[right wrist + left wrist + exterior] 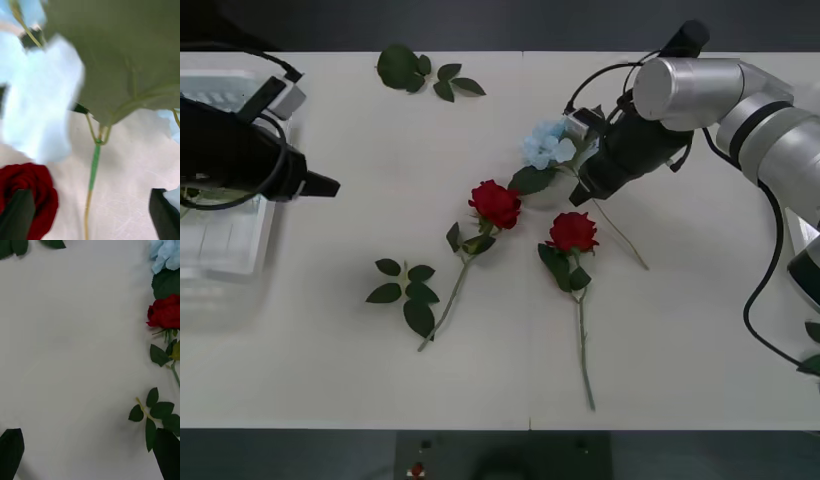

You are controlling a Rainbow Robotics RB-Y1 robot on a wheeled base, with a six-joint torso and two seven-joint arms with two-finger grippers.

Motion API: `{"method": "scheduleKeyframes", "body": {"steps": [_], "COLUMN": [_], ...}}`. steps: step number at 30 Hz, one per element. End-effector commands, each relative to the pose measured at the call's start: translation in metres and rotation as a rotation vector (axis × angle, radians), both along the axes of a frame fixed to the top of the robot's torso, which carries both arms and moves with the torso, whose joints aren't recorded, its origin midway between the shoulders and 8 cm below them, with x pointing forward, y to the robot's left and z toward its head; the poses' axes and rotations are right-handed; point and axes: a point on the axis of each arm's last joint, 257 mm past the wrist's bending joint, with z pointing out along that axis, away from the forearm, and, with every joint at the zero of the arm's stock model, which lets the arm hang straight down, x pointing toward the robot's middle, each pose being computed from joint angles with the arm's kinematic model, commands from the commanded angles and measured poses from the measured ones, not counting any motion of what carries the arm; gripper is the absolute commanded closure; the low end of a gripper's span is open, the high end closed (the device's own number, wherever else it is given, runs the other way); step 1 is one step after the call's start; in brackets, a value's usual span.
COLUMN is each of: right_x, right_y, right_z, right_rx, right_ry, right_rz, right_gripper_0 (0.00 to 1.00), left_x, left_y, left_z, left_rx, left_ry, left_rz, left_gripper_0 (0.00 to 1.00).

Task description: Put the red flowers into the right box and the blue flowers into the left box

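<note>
A blue flower (548, 145) lies at the table's back centre, its thin stem (93, 168) running between the open fingers of my right gripper (580, 192), which hangs low over it. The pale bloom (37, 105) and a broad leaf (123, 56) sit just ahead of those fingers (17, 213). Two red flowers lie mid-table, one (496, 203) to the left and one (572, 231) just in front of the right gripper. My left gripper (330, 187) is open beside the left box (220, 250), with nothing in it. The right box is mostly hidden behind my right arm.
Bloomless leaf sprigs lie at the back (408, 68), beside it (452, 85), and left of the roses' stems (405, 295). The table's front and right parts are bare white surface. My left arm covers part of the left box.
</note>
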Motion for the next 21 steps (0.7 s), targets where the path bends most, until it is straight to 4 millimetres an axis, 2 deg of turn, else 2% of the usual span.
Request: {"method": "scheduleKeyframes", "body": {"steps": [1, 5, 9, 17, 21], "right_x": [0.019, 0.023, 0.027, 0.026, 0.028], "right_y": [0.004, 0.005, 0.009, 0.014, 0.015], "right_z": [0.035, 0.029, 0.025, 0.014, 0.009], "right_rx": [0.036, 0.018, 0.020, 0.019, 0.017], "right_ry": [-0.061, -0.085, -0.106, -0.107, -0.116], "right_rz": [-0.009, -0.003, -0.004, -0.004, -0.008], "right_gripper_0": [0.00, 0.00, 0.00, 0.00, 0.00], "left_x": [0.015, 0.015, 0.013, 0.007, 0.006], "left_y": [-0.033, -0.074, -0.105, -0.160, -0.178], "left_z": [-0.015, -0.049, -0.068, -0.096, -0.107], "left_rx": [-0.038, -0.016, 0.005, 0.016, 0.052], "left_ry": [-0.035, -0.035, -0.035, -0.009, -0.011], "left_rz": [0.013, -0.022, -0.042, -0.009, 0.027], "left_gripper_0": [0.00, 0.00, 0.00, 0.00, 0.00]}}
